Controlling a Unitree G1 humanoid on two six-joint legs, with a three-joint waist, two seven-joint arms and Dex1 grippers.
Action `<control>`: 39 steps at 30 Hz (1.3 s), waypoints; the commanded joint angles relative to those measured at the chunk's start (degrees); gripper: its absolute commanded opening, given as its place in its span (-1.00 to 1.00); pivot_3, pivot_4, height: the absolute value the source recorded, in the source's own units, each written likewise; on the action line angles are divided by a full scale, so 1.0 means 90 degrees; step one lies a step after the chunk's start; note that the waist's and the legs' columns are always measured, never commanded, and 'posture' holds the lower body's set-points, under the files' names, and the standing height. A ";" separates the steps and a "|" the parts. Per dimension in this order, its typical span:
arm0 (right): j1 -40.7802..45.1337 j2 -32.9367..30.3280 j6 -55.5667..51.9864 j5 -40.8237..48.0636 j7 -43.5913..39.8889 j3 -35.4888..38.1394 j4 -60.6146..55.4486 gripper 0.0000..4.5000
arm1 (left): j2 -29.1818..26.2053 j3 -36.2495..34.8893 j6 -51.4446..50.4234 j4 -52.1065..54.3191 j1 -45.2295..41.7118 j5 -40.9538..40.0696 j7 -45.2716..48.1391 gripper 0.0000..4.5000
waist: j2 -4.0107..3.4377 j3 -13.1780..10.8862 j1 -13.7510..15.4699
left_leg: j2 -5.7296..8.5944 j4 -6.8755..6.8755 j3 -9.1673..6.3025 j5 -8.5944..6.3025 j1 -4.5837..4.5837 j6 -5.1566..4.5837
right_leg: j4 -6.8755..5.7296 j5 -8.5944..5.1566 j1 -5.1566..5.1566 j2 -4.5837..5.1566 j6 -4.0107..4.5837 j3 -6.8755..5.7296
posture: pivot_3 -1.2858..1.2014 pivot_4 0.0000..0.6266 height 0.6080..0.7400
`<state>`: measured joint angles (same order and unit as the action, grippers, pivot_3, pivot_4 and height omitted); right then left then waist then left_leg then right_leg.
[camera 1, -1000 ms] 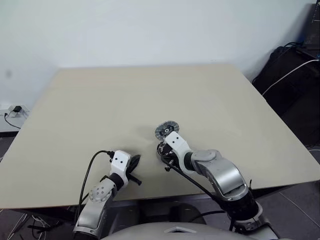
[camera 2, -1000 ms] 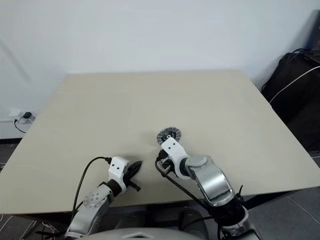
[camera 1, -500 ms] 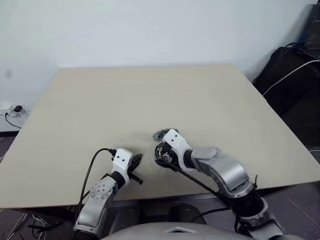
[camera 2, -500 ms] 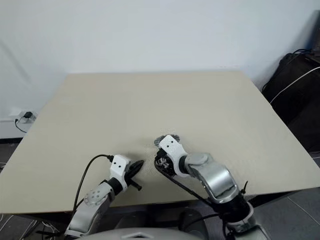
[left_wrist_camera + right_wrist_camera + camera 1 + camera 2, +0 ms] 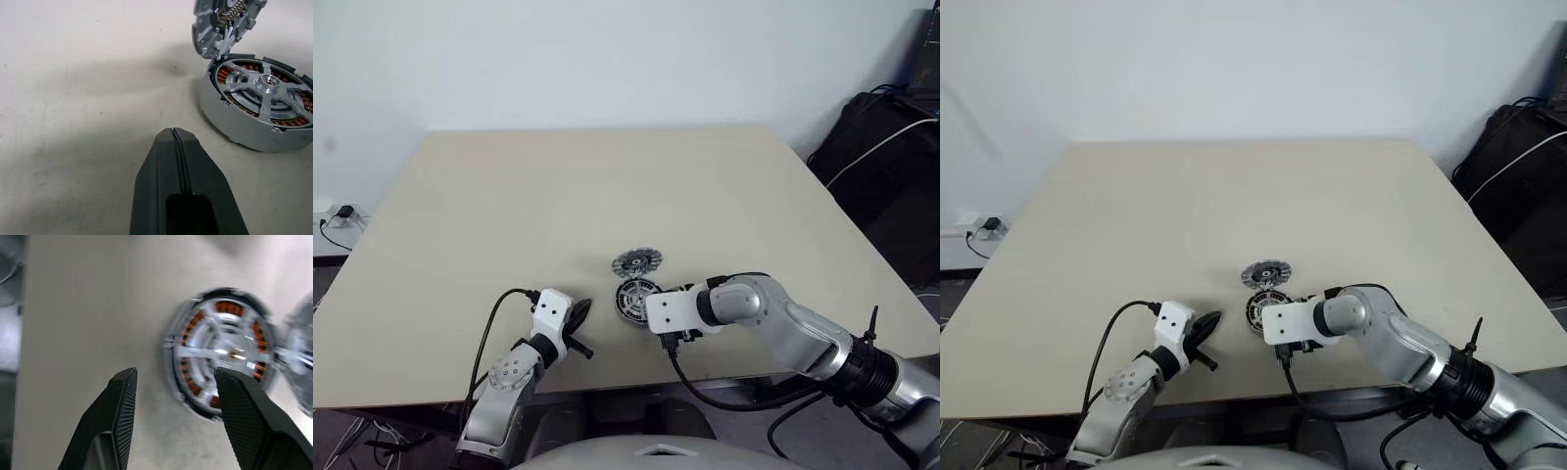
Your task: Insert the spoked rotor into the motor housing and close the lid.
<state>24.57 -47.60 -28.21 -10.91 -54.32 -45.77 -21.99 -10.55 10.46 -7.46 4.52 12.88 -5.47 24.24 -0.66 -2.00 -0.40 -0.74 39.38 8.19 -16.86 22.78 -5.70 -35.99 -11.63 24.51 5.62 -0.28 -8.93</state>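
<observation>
1. Left wrist view puts your left tool [image 5: 177, 139] nearest, its two black fingers pressed together with nothing between them, hovering low over the bench [image 5: 73, 88] and aimed toward the motor.
2. Just beyond it sits the motor housing [image 5: 254, 110], flat on the bench. Copper windings show through the gaps, and the spoked rotor [image 5: 261, 88] lies inside it, hub up and level with the rim. I judge the insertion step done.
3. Your right tool [image 5: 171, 382] hangs above the housing with its fingers spread wide and empty; the rotor and housing show between and beyond the pads.
4. Farther back, the lid [image 5: 222, 22] stands tilted on edge, touching the housing's far rim, finned face toward the near side. In the head view it reads as a separate grey disc [image 5: 637, 260] just behind the housing [image 5: 635, 298].
5. So the step in hand is closing. You will likely need the right tool to take the lid by its edge, lay it flat and centre it over the hub before pressing.
6. Watch that the lid does not skid off, and that the housing does not slide on the bare bench; the left tool could steady it.
</observation>
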 commanded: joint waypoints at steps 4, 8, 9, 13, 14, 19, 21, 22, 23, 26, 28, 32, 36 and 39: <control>0.0078 0.0265 0.0613 -0.0457 -0.0320 0.0178 0.0482 0.19 | 0.0023 -0.0032 0.0069 0.0320 0.0065 -0.0079 -0.0057 -1.00 | 0.0004 -0.0001 0.0022 | 0.0000 0.0005 0.0000 0.0000 0.0000 0.0000 | -0.0001 0.0001 -0.0002 0.0001 -0.0001 0.0000 | 0.03 -1.00 1.00; 0.0052 0.0410 0.0739 -0.0620 -0.0424 0.0263 0.0676 0.19 | 0.0026 -0.0039 0.0077 0.0336 0.0097 -0.0085 -0.0073 -1.00 | 0.0004 -0.0001 0.0044 | -0.0001 0.0008 0.0000 0.0000 0.0000 0.0001 | -0.0003 0.0002 -0.0002 0.0002 -0.0002 0.0001 | 0.03 -1.00 1.00; 0.0050 0.0439 0.0761 -0.0644 -0.0442 0.0285 0.0717 0.19 | 0.0027 -0.0043 0.0082 0.0333 0.0100 -0.0085 -0.0078 -1.00 | 0.0004 -0.0001 0.0052 | -0.0001 0.0008 -0.0001 0.0000 0.0000 0.0001 | -0.0003 0.0002 -0.0002 0.0003 -0.0002 0.0001 | 0.03 -1.00 1.00; 0.0034 0.0569 0.0805 -0.0756 -0.0479 0.0388 0.0894 0.19 | 0.0029 -0.0059 0.0093 0.0318 0.0093 -0.0084 -0.0086 -1.00 | 0.0004 -0.0001 0.0076 | -0.0001 0.0009 0.0000 0.0000 0.0000 0.0001 | -0.0003 0.0002 -0.0002 0.0003 -0.0002 0.0001 | 0.03 -1.00 1.00; 0.0025 0.0596 0.0815 -0.0795 -0.0479 0.0415 0.0930 0.19 | 0.0031 -0.0062 0.0097 0.0312 0.0086 -0.0082 -0.0088 -1.00 | 0.0004 -0.0001 0.0079 | -0.0001 0.0009 -0.0001 0.0000 0.0001 0.0001 | -0.0002 0.0002 -0.0002 0.0003 -0.0002 0.0001 | 0.03 -1.00 1.00; -0.0044 0.0649 0.0869 -0.1003 -0.0413 0.0531 0.1008 -0.37 | 0.0043 -0.0071 0.0129 0.0271 0.0063 -0.0071 -0.0090 -1.00 | 0.0004 -0.0001 0.0098 | -0.0001 0.0009 0.0000 0.0000 0.0001 0.0001 | -0.0003 0.0003 -0.0002 0.0003 -0.0001 0.0001 | 0.03 -1.00 1.00; -0.0097 0.0649 0.0847 -0.1046 -0.0453 0.0596 0.0983 -0.68 | 0.0046 -0.0072 0.0140 0.0253 0.0057 -0.0071 -0.0087 -1.00 | 0.0008 0.0002 0.0104 | -0.0002 0.0010 -0.0001 0.0000 0.0000 0.0002 | -0.0003 0.0003 -0.0002 0.0003 -0.0001 0.0001 | 0.03 -1.00 1.00; -0.0127 0.0645 0.0844 -0.1062 -0.0470 0.0627 0.0963 -0.81 | 0.0048 -0.0071 0.0145 0.0242 0.0053 -0.0069 -0.0084 -1.00 | 0.0008 0.0002 0.0097 | -0.0003 0.0010 -0.0001 0.0001 0.0000 0.0003 | -0.0003 0.0003 -0.0003 0.0002 -0.0001 0.0001 | 0.03 -1.00 1.00; -0.0153 0.0643 0.0838 -0.1074 -0.0485 0.0652 0.0943 -0.94 | 0.0050 -0.0071 0.0149 0.0233 0.0049 -0.0069 -0.0081 -1.00 | 0.0008 0.0001 0.0099 | -0.0004 0.0012 0.0000 0.0001 -0.0002 0.0004 | -0.0004 0.0003 -0.0004 0.0002 -0.0002 0.0001 | 0.03 -1.00 1.00; -0.0228 0.0651 0.0773 -0.1086 -0.0508 0.0721 0.0850 -0.96 | 0.0053 -0.0070 0.0165 0.0196 0.0033 -0.0069 -0.0067 -1.00 | 0.0007 0.0002 0.0109 | -0.0004 0.0016 0.0000 0.0003 -0.0002 0.0006 | -0.0005 0.0006 -0.0004 0.0003 -0.0006 0.0002 | 0.03 -1.00 1.00; -0.0308 0.0720 0.0616 -0.0990 -0.0515 0.0831 0.0723 -0.96 | 0.0057 -0.0067 0.0177 0.0172 0.0025 -0.0069 -0.0060 -1.00 | 0.0008 0.0002 0.0126 | -0.0004 0.0017 0.0000 0.0002 -0.0001 0.0005 | -0.0006 0.0007 -0.0004 0.0003 -0.0006 0.0002 | 0.03 -1.00 1.00; -0.0478 0.1097 -0.0145 -0.0643 -0.0522 0.1133 0.0337 -0.96 | 0.0068 -0.0062 0.0202 0.0128 0.0012 -0.0068 -0.0051 -1.00 | 0.0008 0.0001 0.0134 | -0.0004 0.0016 -0.0001 0.0001 0.0002 0.0003 | -0.0005 0.0007 -0.0001 0.0003 -0.0005 0.0002 | 0.03 -1.00 1.00; -0.0580 0.1747 -0.1589 -0.0415 -0.0335 0.1440 -0.0034 -0.96 | 0.0072 -0.0064 0.0221 0.0101 0.0013 -0.0070 -0.0044 -1.00 | 0.0007 0.0000 0.0128 | -0.0008 0.0015 -0.0001 0.0001 0.0006 0.0003 | -0.0007 0.0007 0.0003 0.0001 0.0002 0.0000 | 0.03 -1.00 1.00; -0.0656 0.2525 -0.3316 -0.0022 0.0012 0.1913 -0.0243 -0.96 | 0.0075 -0.0066 0.0234 0.0084 0.0020 -0.0061 -0.0048 -1.00 | 0.0002 -0.0001 0.0140 | -0.0010 0.0016 -0.0002 0.0001 0.0007 0.0003 | -0.0007 0.0009 0.0003 0.0001 0.0008 -0.0003 | 0.03 -1.00 1.00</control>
<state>17.82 -25.96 -52.27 -12.57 -56.32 -32.67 -20.76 -10.19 9.86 -6.78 4.55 13.71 -5.65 23.78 -0.64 -2.01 0.85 -0.82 39.53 8.16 -16.86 22.86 -5.67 -36.06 -11.53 24.54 5.65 -0.18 -8.97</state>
